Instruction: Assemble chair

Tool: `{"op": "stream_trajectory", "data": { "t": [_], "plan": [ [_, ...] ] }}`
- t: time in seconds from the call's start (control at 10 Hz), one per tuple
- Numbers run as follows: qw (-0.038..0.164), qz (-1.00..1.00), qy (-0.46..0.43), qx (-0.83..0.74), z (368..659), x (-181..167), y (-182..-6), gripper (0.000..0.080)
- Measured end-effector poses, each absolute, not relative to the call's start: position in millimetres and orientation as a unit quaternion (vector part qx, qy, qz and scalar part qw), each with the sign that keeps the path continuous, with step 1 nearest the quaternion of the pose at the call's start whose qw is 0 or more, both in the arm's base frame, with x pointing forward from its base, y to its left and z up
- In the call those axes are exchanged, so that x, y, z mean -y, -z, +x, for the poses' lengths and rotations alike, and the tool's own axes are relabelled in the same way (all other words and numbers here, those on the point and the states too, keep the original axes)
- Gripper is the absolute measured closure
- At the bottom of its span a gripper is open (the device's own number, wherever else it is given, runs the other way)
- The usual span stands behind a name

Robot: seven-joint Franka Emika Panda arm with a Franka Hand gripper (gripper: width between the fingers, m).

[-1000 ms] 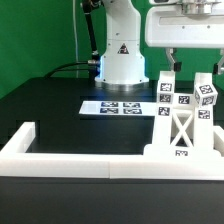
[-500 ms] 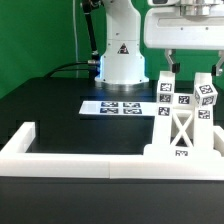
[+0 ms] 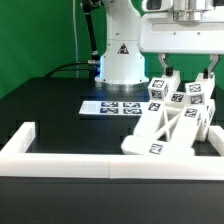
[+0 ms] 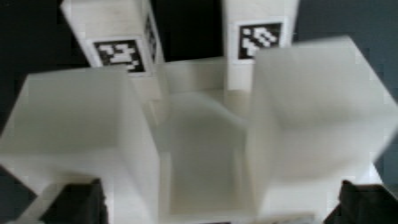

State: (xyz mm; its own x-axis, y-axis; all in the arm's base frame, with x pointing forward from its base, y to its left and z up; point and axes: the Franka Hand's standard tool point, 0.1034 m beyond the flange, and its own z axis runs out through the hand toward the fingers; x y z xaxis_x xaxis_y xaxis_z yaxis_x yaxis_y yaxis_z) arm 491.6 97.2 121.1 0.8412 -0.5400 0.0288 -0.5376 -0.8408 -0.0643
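Tilted chair (image 3: 172, 125) leans beside barrier wall (image 3: 60, 160), near marker board (image 3: 112, 107).

The chair (image 3: 172, 120) is showing smooth, matt white plastic, its square tags looking like printed black-and-white paper. The table (image 3: 60, 105) is appearing matt black, and the barrier wall (image 3: 60, 158) is looking like dull white plastic

Wrist view: chair (image 4: 196, 130) close-up

White blocky chair parts fill the frame. Two upright posts each carry a black-and-white square tag (image 4: 118, 52). Dark jaws show at either side of the chair's near edge.
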Motion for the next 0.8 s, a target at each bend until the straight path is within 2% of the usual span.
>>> {"op": "stream_trajectory", "data": {
  "t": [0.8],
  "plan": [
    [0.026, -0.962, 0.029, -0.269, 484.0, -113.2, -115.6, 0.015]
  ]
}}
